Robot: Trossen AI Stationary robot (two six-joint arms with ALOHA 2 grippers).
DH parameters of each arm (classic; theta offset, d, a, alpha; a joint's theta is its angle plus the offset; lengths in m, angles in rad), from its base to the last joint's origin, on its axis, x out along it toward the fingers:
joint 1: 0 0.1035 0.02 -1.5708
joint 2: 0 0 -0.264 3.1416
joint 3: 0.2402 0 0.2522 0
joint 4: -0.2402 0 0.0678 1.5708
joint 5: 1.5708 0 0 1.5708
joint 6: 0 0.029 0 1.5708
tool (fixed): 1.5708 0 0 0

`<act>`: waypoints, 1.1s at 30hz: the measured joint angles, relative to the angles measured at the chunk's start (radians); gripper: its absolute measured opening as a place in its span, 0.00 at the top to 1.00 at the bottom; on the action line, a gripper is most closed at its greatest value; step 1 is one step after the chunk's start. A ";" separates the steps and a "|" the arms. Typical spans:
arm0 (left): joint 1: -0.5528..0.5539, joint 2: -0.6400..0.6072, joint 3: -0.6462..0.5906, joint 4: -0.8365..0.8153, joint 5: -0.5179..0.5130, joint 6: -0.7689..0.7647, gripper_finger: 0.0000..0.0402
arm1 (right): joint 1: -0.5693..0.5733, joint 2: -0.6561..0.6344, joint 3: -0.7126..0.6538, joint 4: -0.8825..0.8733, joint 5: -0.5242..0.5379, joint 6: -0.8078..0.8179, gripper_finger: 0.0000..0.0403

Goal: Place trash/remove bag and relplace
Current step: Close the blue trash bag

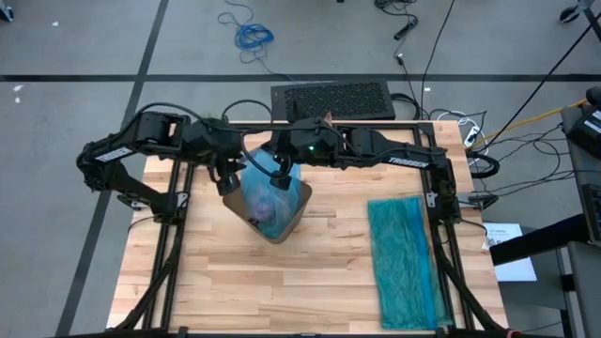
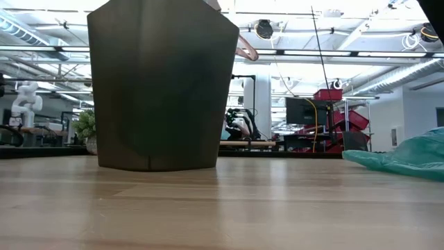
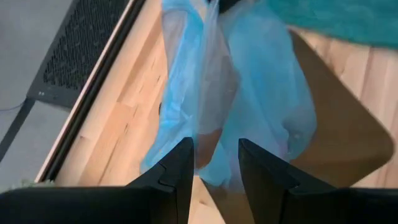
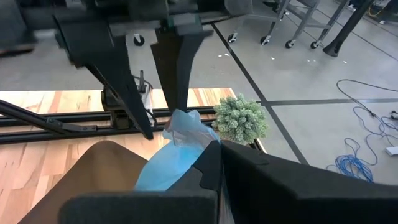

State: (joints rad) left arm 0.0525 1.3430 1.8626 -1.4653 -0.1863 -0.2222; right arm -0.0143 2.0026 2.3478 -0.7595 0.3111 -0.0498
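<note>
A tan bin [image 1: 293, 208] stands on the table's middle, dark in the low view [image 2: 163, 83]. The light-blue bag [image 1: 266, 197] lines it and is drawn up out of its mouth. A dim purplish and brown mass of trash [image 1: 273, 216] shows through the plastic. My right gripper [image 1: 280, 176] is above the bin's far rim, shut on the bag's gathered top. My left gripper [image 1: 228, 180] hangs open at the bin's left side, its fingers [image 3: 180, 168] on either side of a lower stretch of the bag [image 3: 217, 93]. My right gripper [image 4: 214, 155] pinches the bag's bunched top [image 4: 189, 134] between its two fingers, several layers gathered together. The plastic runs from the hold down into the bin. My left gripper [image 3: 214, 165] has plastic in the gap between its fingers; whether it touches, I cannot tell.
A darker teal bag [image 1: 404, 258] lies flat along the table's right side, also in the low view [image 2: 406, 156]. A green fuzzy plant [image 4: 239, 118] sits at the far edge behind the bin. A black mat [image 1: 331, 99] lies on the floor beyond the table.
</note>
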 joint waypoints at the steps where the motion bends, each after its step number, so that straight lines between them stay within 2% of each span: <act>1: 0.000 0.005 0.000 -0.006 -0.002 -0.002 0.70 | 0.000 0.000 0.000 0.000 0.000 0.000 1.00; 4: 0.000 0.017 0.000 -0.040 -0.023 -0.005 0.75 | 0.001 0.000 0.000 0.000 -0.002 0.000 1.00; 9: 0.000 0.021 0.000 -0.045 -0.028 -0.008 0.97 | 0.003 0.000 0.000 0.000 -0.003 -0.004 1.00; 19: -0.001 -0.012 0.019 -0.040 -0.027 -0.053 1.00 | 0.006 0.000 0.000 0.000 -0.003 -0.018 1.00; 29: -0.001 -0.019 0.207 -0.039 -0.016 -0.060 1.00 | 0.006 0.000 0.000 -0.013 -0.004 -0.015 1.00; 33: -0.001 -0.019 0.252 -0.047 0.000 -0.061 1.00 | 0.008 0.000 0.000 -0.001 -0.003 -0.014 0.95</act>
State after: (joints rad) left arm 0.0517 1.3243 2.1145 -1.5127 -0.1866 -0.2835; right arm -0.0062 2.0023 2.3478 -0.7604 0.3079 -0.0643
